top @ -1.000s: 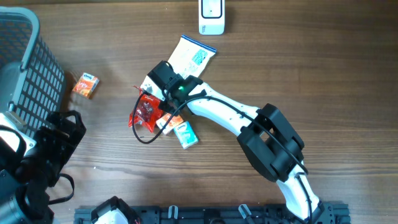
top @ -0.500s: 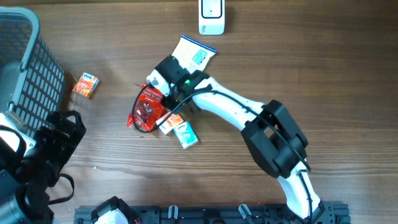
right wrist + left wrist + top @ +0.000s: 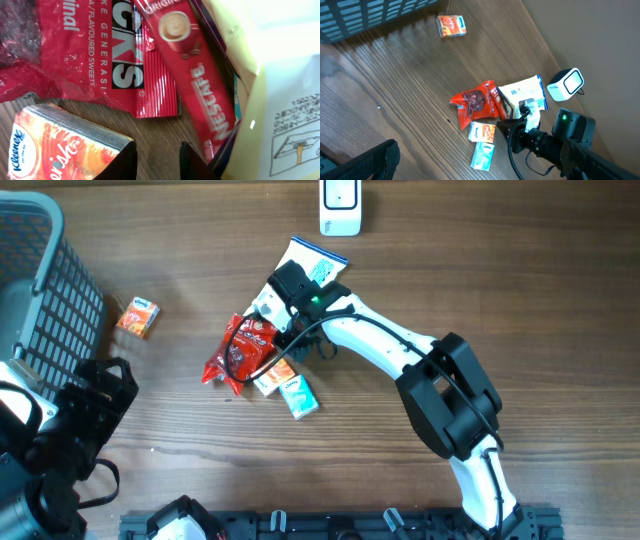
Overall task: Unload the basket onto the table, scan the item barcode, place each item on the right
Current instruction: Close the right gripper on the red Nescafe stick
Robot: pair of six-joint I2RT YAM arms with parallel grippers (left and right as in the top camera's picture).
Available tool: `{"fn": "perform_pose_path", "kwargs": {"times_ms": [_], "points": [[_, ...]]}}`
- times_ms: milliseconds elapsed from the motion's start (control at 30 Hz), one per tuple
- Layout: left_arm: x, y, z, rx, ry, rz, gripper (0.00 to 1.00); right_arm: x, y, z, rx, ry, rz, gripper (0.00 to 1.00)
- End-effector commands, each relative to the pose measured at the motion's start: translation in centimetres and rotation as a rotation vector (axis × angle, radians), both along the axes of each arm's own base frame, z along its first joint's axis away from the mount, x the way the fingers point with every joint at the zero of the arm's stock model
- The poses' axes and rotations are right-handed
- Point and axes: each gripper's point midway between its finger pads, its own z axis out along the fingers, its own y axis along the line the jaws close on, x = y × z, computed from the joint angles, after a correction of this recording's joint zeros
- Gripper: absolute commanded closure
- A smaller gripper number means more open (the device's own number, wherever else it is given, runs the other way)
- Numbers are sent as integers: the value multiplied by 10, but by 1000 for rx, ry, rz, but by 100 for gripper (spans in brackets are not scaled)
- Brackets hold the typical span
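Right gripper (image 3: pixel 156 161) hangs with jaws slightly apart and empty, just short of the Nescafé sachet (image 3: pixel 200 85), which lies in the pile between the red snack bag (image 3: pixel 75 55) and the white pouch (image 3: pixel 290 125). Closing here risks pinching 2 packets together or dragging the tissue pack (image 3: pixel 60 145). The scanner (image 3: pixel 340 207) sits well apart.
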Motion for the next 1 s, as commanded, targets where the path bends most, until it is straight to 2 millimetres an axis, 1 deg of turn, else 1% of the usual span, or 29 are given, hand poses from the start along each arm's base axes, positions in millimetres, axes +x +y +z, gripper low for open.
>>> {"fn": "perform_pose_path", "kwargs": {"times_ms": [0, 33, 100, 133, 200, 267, 333, 433, 467, 533, 667, 767, 967], "points": [[0, 2, 2, 3, -5, 17, 0, 1, -3, -23, -47, 9, 15, 72], [0, 2, 2, 3, -5, 17, 0, 1, -3, -24, -49, 12, 14, 73], [0, 2, 2, 3, -5, 17, 0, 1, -3, -25, -50, 12, 15, 71], [0, 2, 2, 3, -5, 17, 0, 1, -3, -25, -49, 10, 14, 66], [0, 2, 2, 3, -5, 17, 0, 6, -6, -25, -66, -15, 5, 64], [0, 2, 2, 3, -5, 17, 0, 12, -10, -26, -103, -57, 9, 71], [0, 2, 2, 3, -5, 17, 0, 14, -13, -26, -139, -92, 19, 72], [0, 2, 2, 3, -5, 17, 0, 8, -10, -23, -175, -123, 73, 64], [0, 2, 2, 3, -5, 17, 0, 5, -7, -21, -183, -134, 81, 62], [0, 2, 2, 3, -5, 17, 0, 0, 0, -15, -183, -155, 101, 61], [0, 2, 2, 3, -5, 17, 0, -3, 7, -4, -215, -224, 126, 60], [0, 2, 2, 3, -5, 17, 0, 2, 4, 1, -286, -305, 114, 58], [0, 2, 2, 3, -5, 17, 0, 21, -11, 9, -394, -421, 57, 58]]}}
